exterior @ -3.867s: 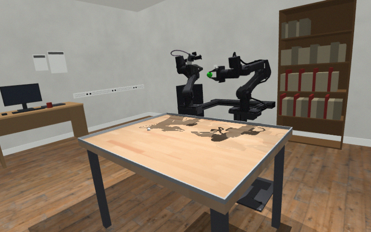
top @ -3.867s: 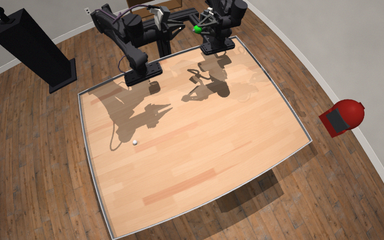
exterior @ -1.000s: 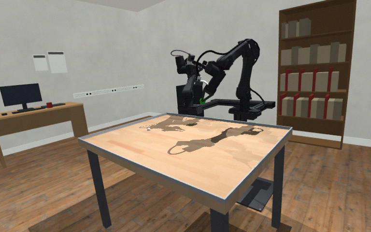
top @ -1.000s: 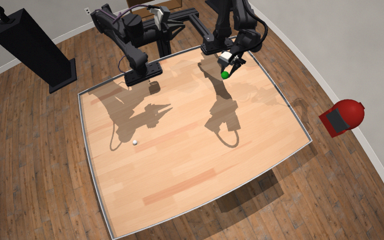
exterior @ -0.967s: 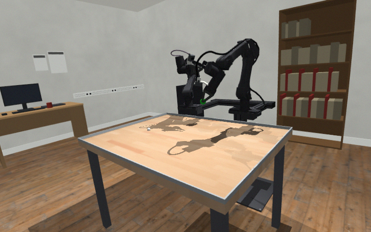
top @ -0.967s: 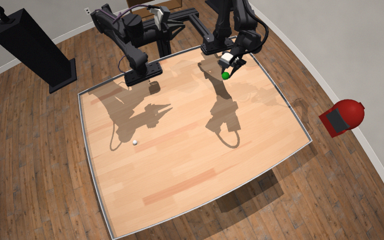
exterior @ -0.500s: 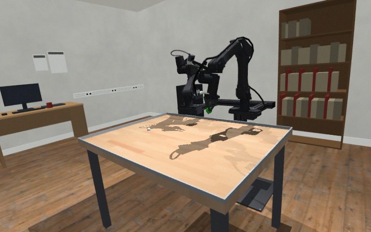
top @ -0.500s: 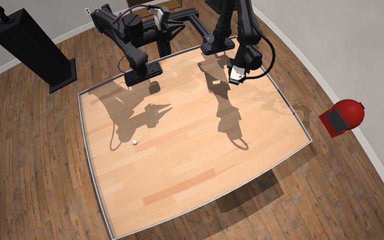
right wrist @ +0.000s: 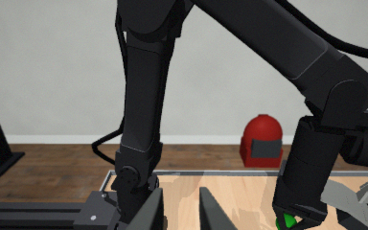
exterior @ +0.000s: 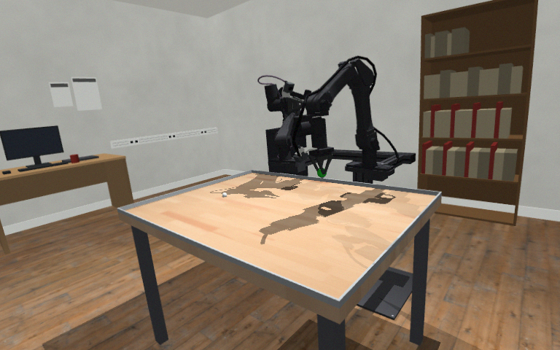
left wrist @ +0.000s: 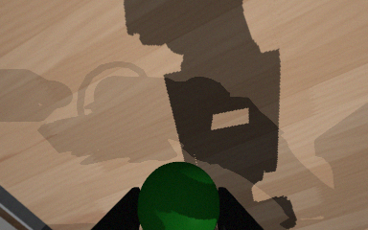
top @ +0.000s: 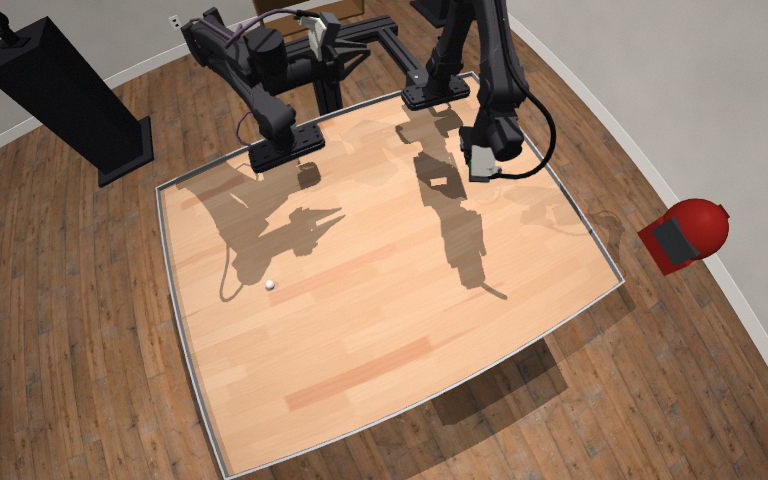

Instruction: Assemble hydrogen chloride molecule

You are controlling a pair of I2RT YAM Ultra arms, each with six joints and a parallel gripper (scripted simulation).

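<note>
The green ball [exterior: 321, 173] [left wrist: 178, 189] [right wrist: 287, 220] is between the fingertips of my left gripper [left wrist: 178, 197], which is shut on it. That gripper points down above the table, near the edge by the arm bases. No hole or peg shows on the ball. A small white ball [top: 270, 284] [exterior: 224, 195] lies on the table, away from both grippers; its hole cannot be made out. My right gripper [right wrist: 181, 197] [top: 368, 49] is raised behind the table edge. Its fingers stand a little apart with nothing between them. No loose grey peg is visible.
The table [top: 376, 321] [exterior: 239, 225] has a raised grey rim. A dark frame [top: 397, 53] stands behind the arm bases. Arm shadows fall across the tabletop. A red helmet-like object [top: 697, 228] [right wrist: 264, 136] is off the table.
</note>
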